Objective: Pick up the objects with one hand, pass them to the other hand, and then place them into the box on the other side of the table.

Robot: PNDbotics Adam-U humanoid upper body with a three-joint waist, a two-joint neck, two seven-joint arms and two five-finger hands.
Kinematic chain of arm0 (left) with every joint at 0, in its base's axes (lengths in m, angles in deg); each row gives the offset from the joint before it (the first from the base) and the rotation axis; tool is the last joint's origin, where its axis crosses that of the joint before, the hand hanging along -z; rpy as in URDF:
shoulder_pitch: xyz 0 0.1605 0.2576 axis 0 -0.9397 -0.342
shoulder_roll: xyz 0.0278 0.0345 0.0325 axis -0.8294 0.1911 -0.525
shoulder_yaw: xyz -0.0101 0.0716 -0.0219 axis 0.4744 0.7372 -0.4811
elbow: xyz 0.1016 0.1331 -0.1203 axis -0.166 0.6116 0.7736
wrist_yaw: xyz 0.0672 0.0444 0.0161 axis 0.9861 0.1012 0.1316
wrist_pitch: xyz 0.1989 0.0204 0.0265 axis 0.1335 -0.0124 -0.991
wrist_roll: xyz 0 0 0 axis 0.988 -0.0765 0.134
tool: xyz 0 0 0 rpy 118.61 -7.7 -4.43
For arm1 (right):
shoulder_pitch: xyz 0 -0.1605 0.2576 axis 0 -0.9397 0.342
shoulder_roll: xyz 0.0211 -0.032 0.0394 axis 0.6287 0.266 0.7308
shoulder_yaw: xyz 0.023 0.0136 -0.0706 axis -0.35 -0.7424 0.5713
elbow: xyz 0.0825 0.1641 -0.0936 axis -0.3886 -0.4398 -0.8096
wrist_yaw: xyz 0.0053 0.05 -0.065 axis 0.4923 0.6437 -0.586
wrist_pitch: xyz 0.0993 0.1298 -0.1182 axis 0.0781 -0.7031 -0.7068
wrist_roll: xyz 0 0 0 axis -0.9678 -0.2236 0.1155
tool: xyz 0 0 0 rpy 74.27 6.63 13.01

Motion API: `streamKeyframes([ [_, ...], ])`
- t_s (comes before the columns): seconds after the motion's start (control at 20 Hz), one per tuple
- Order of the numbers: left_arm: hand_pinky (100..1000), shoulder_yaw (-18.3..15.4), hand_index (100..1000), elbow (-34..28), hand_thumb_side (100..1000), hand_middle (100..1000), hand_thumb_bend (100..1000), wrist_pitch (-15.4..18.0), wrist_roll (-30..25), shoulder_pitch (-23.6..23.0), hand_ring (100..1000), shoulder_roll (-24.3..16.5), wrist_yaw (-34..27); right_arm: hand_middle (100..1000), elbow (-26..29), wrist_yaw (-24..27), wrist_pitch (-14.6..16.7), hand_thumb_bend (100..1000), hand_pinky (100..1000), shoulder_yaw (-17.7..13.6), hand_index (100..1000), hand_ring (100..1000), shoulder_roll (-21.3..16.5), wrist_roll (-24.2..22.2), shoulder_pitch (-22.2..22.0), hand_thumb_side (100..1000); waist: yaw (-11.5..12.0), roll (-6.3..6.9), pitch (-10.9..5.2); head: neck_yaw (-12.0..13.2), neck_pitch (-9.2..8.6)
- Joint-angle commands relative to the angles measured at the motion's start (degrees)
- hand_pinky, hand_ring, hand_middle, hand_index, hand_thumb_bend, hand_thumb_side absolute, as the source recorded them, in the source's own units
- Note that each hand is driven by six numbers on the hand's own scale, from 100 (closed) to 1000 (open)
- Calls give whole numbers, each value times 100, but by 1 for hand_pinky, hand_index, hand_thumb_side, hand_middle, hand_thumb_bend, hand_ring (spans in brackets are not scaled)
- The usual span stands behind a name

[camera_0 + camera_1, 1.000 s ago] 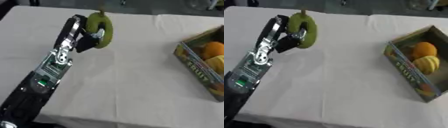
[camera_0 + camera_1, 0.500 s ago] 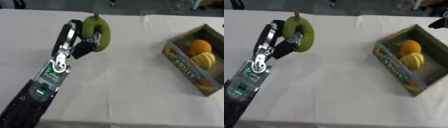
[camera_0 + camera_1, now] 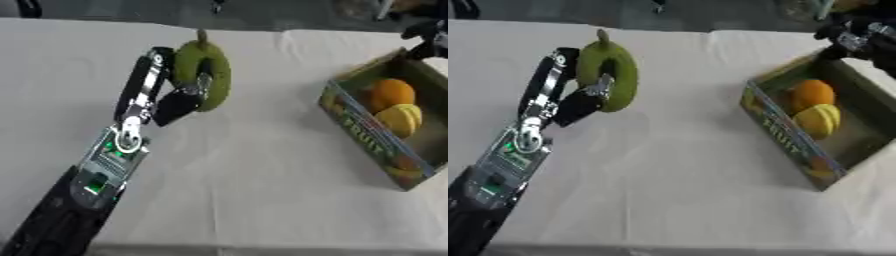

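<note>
Pear (image 3: 203, 75) first: in the left eye view I have it in the left robot hand (image 3: 179, 97), fingers curled round its green body, stem up, lifted off the white counter (image 3: 262, 190) on the left side. I hold it upright and high like this, I judge, so the far side of the fruit stays bare for the other hand to take. The box (image 3: 385, 130) sits at the right edge, well apart from the pear, tilted in the picture, with an orange (image 3: 391, 92) and a yellow fruit (image 3: 401, 119) already inside, touching each other. That is why the pear must cross: the box is on the other arm's side. A dark shape at the top right corner looks like part of the right arm.

In the right eye view the right robot hand (image 3: 857, 37) shows better, dark, hanging above the box's far end near the top right corner; I cannot tell how its fingers stand. It is well apart from the pear, so the hand-over has not begun, and I reckon both arms need to meet nearer mid-counter. The box's printed wall faces me here, the fruit lying toward its far half, leaving room nearer me for the pear.
</note>
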Motion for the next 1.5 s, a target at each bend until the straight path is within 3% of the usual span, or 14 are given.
streamKeyframes([
  [0.05,447,20,315,12,488,378,100,164,13,178,453,74,111,856,-18,-110,21,100,827,33,862,741,-97,-161,162,743,11,-91,-119,-43,29],
  [0.7,451,186,311,49,487,381,100,527,-162,414,455,453,562,853,-343,-445,85,100,826,330,861,747,104,-471,672,666,166,-146,-112,-224,29],
  [0.85,451,212,311,145,487,380,100,600,-146,456,455,600,619,855,-407,-537,129,100,834,387,866,755,174,-559,750,533,192,-164,-98,-227,29],
  [0.95,452,233,310,220,488,380,100,661,-131,496,455,711,675,852,-431,-597,182,100,834,420,863,751,215,-647,810,332,211,-171,-86,-234,29],
  [1.15,452,280,310,380,490,380,100,789,-105,566,455,936,777,846,-455,-624,200,100,831,485,854,743,293,-823,943,100,238,-179,-67,-325,29],
  [1.5,456,316,307,706,486,382,100,1032,-30,687,457,1227,1077,838,-370,-655,187,100,828,575,848,730,397,-953,1075,100,265,-197,-34,-438,29],
])
